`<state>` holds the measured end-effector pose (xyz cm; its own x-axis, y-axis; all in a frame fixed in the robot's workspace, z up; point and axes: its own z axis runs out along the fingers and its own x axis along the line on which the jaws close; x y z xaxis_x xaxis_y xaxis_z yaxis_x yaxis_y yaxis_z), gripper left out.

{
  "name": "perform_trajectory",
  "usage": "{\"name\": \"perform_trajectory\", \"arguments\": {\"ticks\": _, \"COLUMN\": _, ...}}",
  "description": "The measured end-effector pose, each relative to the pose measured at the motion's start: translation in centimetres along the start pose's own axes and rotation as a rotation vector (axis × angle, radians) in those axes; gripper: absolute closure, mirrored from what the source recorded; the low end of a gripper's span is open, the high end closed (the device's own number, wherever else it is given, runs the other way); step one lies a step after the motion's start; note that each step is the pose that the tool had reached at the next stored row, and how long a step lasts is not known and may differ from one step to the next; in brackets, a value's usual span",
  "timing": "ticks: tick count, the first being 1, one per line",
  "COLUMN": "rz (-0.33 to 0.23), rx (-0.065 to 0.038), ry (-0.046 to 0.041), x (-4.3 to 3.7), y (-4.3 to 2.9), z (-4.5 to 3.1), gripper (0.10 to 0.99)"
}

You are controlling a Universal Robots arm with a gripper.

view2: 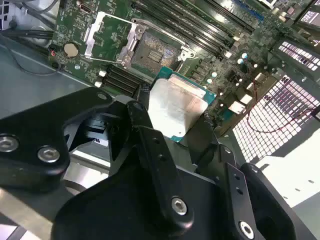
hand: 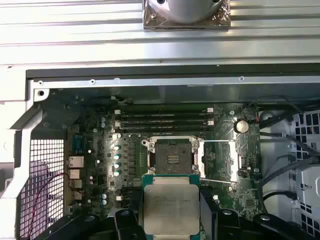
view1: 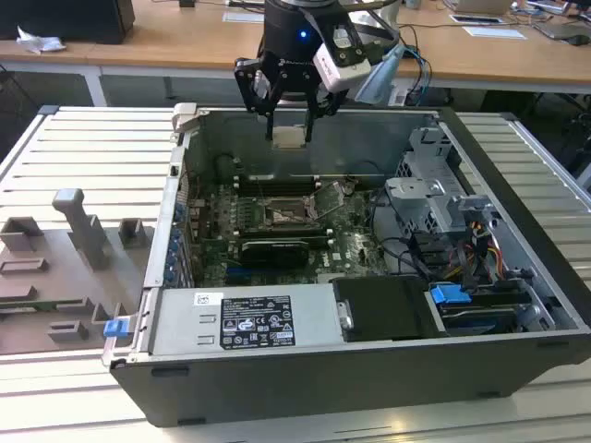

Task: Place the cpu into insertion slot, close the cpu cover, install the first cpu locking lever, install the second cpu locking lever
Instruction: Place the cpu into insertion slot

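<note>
We see the claw [view1: 289,129] pinching the cpu [view1: 288,138] high up, the insertion slot [view1: 282,214] empty, the cpu cover [view1: 330,198] open, so no step is done.

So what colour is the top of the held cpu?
Pale silver-beige metal, edged by green board; the cpu shows best in the first wrist view.

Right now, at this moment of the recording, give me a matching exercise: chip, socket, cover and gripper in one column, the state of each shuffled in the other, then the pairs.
1 chip
2 socket
3 cover
4 gripper

A flipped open on its hinge
B shut on a flat square part
C bare, nothing seated in it
D carried in the air, not yet seated

Pairs: 1-D, 2-C, 3-A, 4-B
</note>
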<state>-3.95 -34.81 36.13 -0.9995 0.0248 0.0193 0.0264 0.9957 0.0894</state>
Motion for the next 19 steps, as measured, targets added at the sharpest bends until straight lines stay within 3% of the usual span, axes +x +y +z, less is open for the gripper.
{"name": "perform_trajectory", "arguments": {"ticks": 4, "rz": 0.015, "rx": 0.000, "ry": -0.0014, "x": -0.01, "y": 0.00, "z": 0.00, "gripper": 0.545}}
{"name": "perform_trajectory", "arguments": {"ticks": 7, "rz": 0.120, "rx": -0.002, "ry": -0.0108, "x": 0.00, "y": 0.00, "z": 0.06, "gripper": 0.545}}
{"name": "perform_trajectory", "arguments": {"ticks": 11, "rz": 0.204, "rx": -0.004, "ry": -0.0182, "x": 0.00, "y": -0.01, "z": 0.09, "gripper": 0.545}}
{"name": "perform_trajectory", "arguments": {"ticks": 19, "rz": 0.306, "rx": -0.006, "ry": -0.0274, "x": 0.00, "y": -0.01, "z": 0.11, "gripper": 0.545}}
